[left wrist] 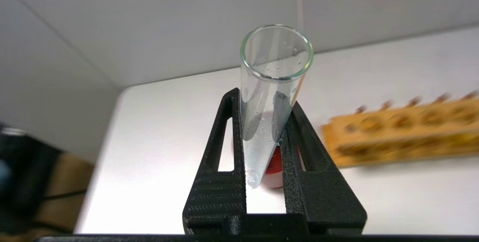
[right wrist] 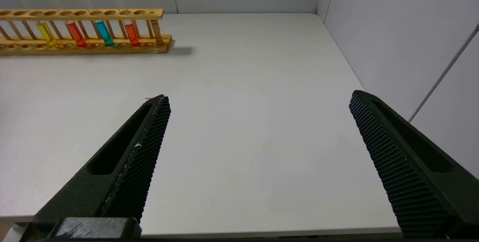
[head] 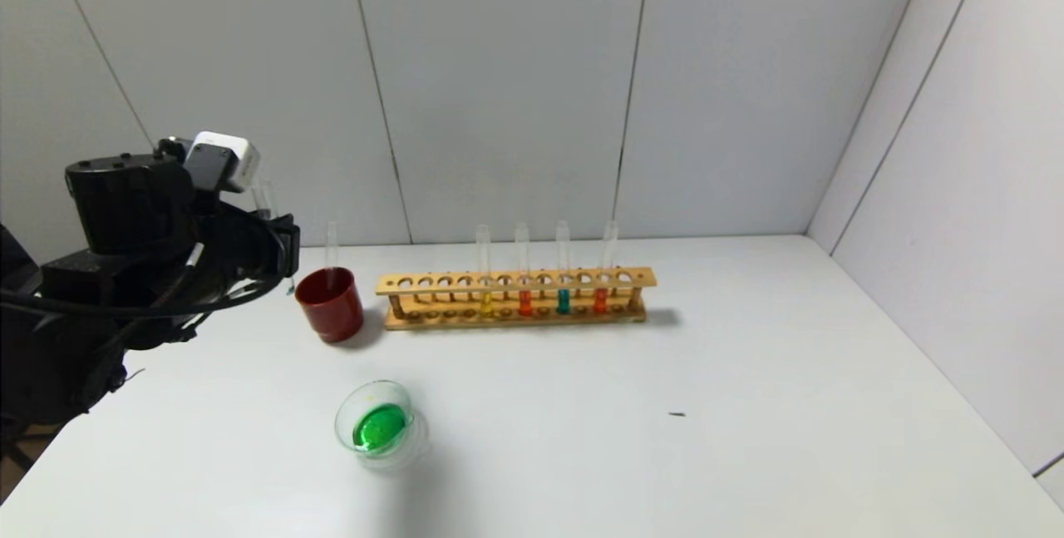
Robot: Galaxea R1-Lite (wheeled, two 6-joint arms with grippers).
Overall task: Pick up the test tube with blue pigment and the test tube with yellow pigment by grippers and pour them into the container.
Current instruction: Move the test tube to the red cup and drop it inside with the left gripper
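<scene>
Container [head: 376, 426]: clear dish of green liquid on my table [head: 748, 405], well in front of the rack.
Rack [head: 515, 298]: holds the yellow [head: 486, 303] and blue [head: 564, 300] tubes.
Left gripper [left wrist: 262, 122]: I pinch an emptied tube [left wrist: 267, 103] near the red cup [head: 330, 303].
Right gripper [right wrist: 258, 100]: fingers spread wide.

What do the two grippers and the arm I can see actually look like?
The left gripper has two matte black wedge-shaped fingers with slotted cut-outs and ribbed bases. Its arm is bulky and black, looped with black cables, with a white-grey block on top. The right gripper has matching black tapered fingers with finely dimpled inner faces and long recessed slots.
</scene>
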